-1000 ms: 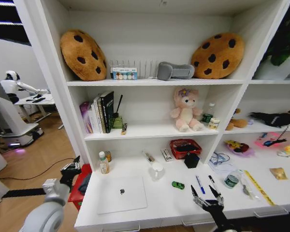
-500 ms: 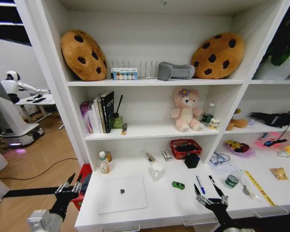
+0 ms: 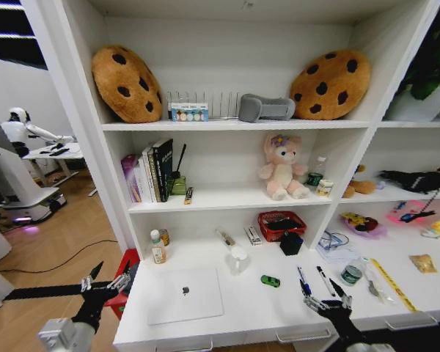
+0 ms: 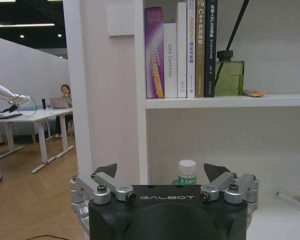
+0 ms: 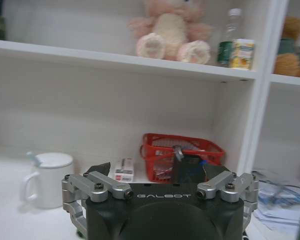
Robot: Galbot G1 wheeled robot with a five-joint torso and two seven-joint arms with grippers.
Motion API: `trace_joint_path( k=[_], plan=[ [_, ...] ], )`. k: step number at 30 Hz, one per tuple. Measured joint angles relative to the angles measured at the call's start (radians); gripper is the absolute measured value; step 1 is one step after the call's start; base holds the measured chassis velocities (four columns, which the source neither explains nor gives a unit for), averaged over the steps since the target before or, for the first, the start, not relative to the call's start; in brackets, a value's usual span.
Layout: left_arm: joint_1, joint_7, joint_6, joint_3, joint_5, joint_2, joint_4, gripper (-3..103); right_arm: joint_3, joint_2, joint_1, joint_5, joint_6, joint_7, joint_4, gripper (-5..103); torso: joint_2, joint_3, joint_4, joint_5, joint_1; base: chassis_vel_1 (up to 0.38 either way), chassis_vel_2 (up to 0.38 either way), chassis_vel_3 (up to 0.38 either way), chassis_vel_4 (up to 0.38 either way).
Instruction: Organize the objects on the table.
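1. The right gripper, fingers spread and empty, has been drawn back toward the worktop front edge; the left gripper, also open, hangs off its left end. Nothing seems grasped yet.
2. Counted on the worktop: one laptop, one green toy car, one blue pen, one black pen.

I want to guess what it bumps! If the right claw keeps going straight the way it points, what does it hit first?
Probably the red basket. The right claw is open and points at the back of the table, with the basket between its fingers in the wrist view. Depth is hard to judge; the white mug sits off to one side.
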Motion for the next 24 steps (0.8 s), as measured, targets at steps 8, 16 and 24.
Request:
trace_joint_path(
  k=[8,16,24],
  plan=[
    [-0.002,-0.002,0.005,0.002,0.001,-0.021,0.005,100,-0.001,-0.206,0.141,0.136,0.109,-0.457,-0.282,99,0.000,0.000,0.0006,0.0004,0.000,0.000,0.000,0.000,0.000],
    [0.002,-0.006,0.013,0.003,0.002,-0.021,0.014,100,-0.065,-0.275,0.288,0.197,0.143,-0.540,-0.484,84,0.000,0.000,0.0006,0.0003,0.000,0.000,0.000,0.000,0.000],
    [-0.005,-0.003,0.026,0.028,-0.018,0.013,0.030,100,-0.147,-0.282,0.381,0.189,0.115,-0.593,-0.586,100,0.000,0.000,0.0001,0.0001,0.000,0.000,0.000,0.000,0.000]
  ],
)
